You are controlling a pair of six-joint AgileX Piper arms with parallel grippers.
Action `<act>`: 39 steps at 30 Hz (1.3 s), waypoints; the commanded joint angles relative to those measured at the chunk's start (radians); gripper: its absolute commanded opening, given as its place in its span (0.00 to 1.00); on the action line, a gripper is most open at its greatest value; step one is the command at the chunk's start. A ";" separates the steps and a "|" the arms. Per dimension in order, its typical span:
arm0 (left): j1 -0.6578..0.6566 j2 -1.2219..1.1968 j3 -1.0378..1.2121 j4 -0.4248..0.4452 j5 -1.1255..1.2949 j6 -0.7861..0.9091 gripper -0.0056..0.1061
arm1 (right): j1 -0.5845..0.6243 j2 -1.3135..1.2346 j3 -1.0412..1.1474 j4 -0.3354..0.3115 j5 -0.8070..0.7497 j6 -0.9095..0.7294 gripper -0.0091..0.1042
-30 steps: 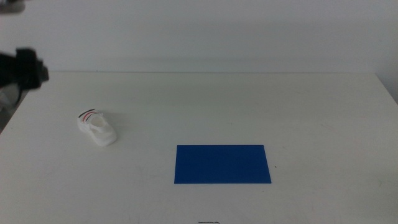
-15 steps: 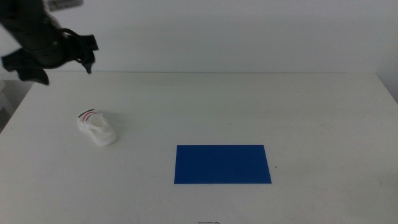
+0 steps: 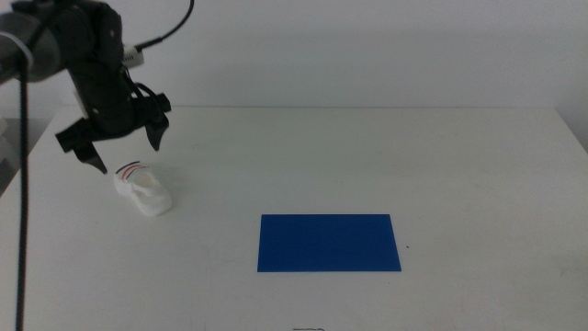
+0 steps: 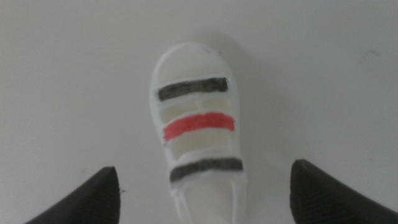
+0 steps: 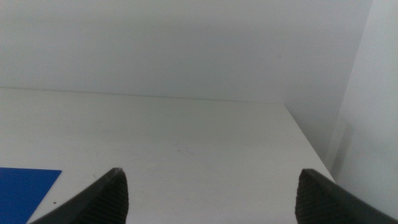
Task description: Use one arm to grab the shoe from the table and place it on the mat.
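My left hand hangs wide open, holding nothing, directly over the shoe on the surface. The shoe's straps lie between my fingers. My right hand waits open, far from the mat.

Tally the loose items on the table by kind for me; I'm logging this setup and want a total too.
Shoe: 1 (white, with black and red straps, under the open left gripper)
Mat: 1 (blue, flat, nothing on it)
Total: 2 on the table
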 commanded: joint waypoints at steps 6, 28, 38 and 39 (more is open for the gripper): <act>-0.002 0.022 -0.034 -0.019 -0.034 -0.020 0.86 | 0.002 -0.019 -0.019 -0.009 -0.078 -0.005 0.91; -0.003 0.065 -0.034 -0.036 0.041 0.001 0.16 | 0.002 -0.019 -0.019 -0.009 -0.078 -0.005 0.91; -0.070 -0.069 -0.034 -0.008 0.230 0.003 0.04 | 0.002 -0.019 -0.019 -0.009 -0.078 -0.005 0.91; -0.086 -0.076 -0.034 -0.009 0.247 0.006 0.04 | 0.002 -0.019 -0.019 -0.009 -0.078 -0.005 0.91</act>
